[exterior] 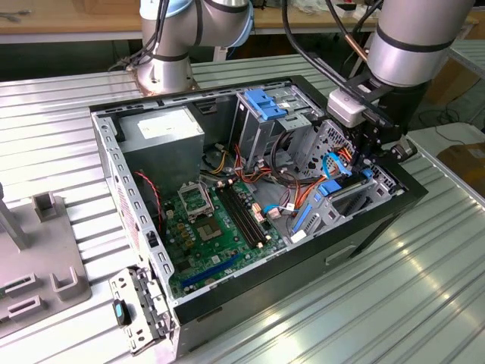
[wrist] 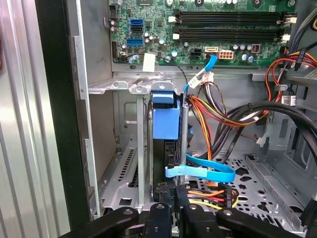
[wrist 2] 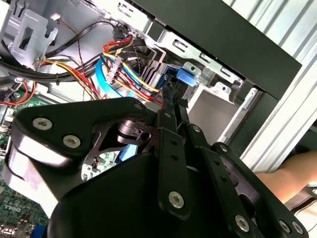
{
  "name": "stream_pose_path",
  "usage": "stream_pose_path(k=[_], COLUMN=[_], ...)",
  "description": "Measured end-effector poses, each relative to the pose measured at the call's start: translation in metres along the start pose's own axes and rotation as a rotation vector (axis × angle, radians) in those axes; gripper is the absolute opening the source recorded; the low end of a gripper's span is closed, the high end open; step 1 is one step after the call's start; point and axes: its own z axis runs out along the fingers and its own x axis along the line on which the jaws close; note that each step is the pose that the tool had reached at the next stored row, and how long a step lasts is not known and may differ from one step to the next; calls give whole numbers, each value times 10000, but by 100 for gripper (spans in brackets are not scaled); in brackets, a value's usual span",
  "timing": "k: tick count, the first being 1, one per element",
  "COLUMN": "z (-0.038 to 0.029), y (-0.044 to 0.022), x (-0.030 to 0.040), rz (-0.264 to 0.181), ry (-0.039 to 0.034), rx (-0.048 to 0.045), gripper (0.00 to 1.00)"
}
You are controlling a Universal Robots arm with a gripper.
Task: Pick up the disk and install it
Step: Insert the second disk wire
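Ribbed metal bench (exterior: pixel 424 288) carries an open desktop PC case (exterior: pixel 364 227) lying on its side, w/ motherboard (exterior: pixel 220 220) exposed and a grey power supply box (exterior: pixel 163 133) at the far end. Loose grey bracket w/ a dark tab (exterior: pixel 136 311) lies on the bench just beside the case's near corner, toward the exterior view's left. Robot arm (exterior: pixel 417 38) reaches down into the drive cage area (exterior: pixel 345 193) at the exterior view's right. Gripper (wrist: pixel 173 198) sits at about the level of the case's top rim; in the first wrist view its black fingers (wrist: pixel 184 196) are pressed close together on the edge of the disk (wrist: pixel 166 116), which stands on edge in the drive bay, blue carrier end facing the motherboard side. Metal bay walls flank the disk on both sides. Light blue flat SATA cable (wrist: pixel 203 171) crosses just beside the fingertips. Bundled yellow/orange/red power leads (wrist: pixel 218 111) run near the disk. In the second wrist view, the gripper linkage (wrist 2: pixel 168 148) points at the blue disk end (wrist 2: pixel 181 77) seated in the cage by the case's black wall.
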Motion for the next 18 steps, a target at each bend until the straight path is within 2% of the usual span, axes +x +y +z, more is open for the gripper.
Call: stream_pose_path(k=[4, 8, 9, 14, 18], z=[65, 69, 71, 77, 78], y=[17, 19, 19, 1, 7], x=[-3, -3, -3, 12, 52], rz=[64, 79, 99, 97, 97], ry=[-38, -67, -139, -128, -130], rx=[-1, 0, 4, 2, 3], gripper=[16, 16, 16, 16, 16])
